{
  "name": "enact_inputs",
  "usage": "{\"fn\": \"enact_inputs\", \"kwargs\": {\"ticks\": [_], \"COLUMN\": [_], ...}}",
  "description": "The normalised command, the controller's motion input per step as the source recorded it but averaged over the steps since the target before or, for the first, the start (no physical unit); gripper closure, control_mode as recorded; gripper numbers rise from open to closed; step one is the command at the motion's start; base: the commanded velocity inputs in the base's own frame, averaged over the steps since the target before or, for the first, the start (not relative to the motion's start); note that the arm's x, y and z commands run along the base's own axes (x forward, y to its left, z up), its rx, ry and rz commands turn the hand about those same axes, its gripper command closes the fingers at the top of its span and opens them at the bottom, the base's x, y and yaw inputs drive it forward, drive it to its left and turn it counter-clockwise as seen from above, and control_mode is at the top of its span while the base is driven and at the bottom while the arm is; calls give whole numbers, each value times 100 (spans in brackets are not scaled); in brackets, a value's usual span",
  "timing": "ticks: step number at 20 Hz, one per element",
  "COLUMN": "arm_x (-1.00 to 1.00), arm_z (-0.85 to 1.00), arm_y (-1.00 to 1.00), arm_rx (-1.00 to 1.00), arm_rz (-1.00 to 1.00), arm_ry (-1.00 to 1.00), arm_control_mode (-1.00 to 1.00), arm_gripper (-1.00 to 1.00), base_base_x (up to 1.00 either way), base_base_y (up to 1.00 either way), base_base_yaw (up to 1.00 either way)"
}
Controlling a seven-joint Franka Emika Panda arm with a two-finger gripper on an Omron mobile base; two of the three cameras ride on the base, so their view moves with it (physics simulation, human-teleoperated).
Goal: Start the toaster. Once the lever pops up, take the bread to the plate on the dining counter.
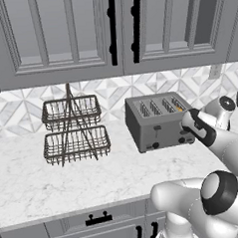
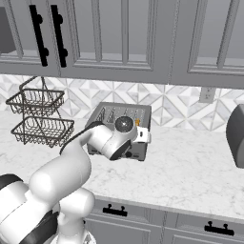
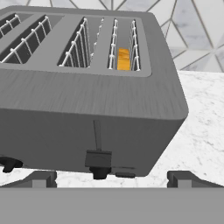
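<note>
**Lever down, bread in slot, plate trip left**

Marble worktop (image 1: 25,181) under grey cabinets. From left we count one two-tier wire basket (image 1: 74,128), one toaster (image 1: 158,121) with four slots, one bread (image 3: 124,59) slice sunk in the rightmost slot at 1 o'clock in hand view. Lever (image 3: 98,158) sits low, so we judge toasting started. Gripper (image 3: 111,179) spread wide, empty, facing the toaster's front. Pop-up, pick and carry remain.

A dark grey toaster (image 1: 158,121) stands toward the worktop's (image 1: 55,180) back right, bread (image 1: 178,106) in its rightmost slot. A two-tier wire basket (image 1: 74,129) stands near the back left.
</note>
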Motion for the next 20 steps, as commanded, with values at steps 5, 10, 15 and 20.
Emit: {"fn": "enact_inputs", "kwargs": {"ticks": [5, 10, 15, 20], "arm_x": [0, 0, 0, 0], "arm_z": [0, 0, 0, 0], "arm_y": [0, 0, 0, 0], "arm_rx": [0, 0, 0, 0], "arm_rz": [0, 0, 0, 0], "arm_ry": [0, 0, 0, 0], "arm_control_mode": [-100, -100, -100, -100], "arm_gripper": [-100, -100, -100, -100], "base_base_x": [0, 0, 0, 0], "base_base_y": [0, 0, 0, 0], "base_base_yaw": [0, 0, 0, 0]}}
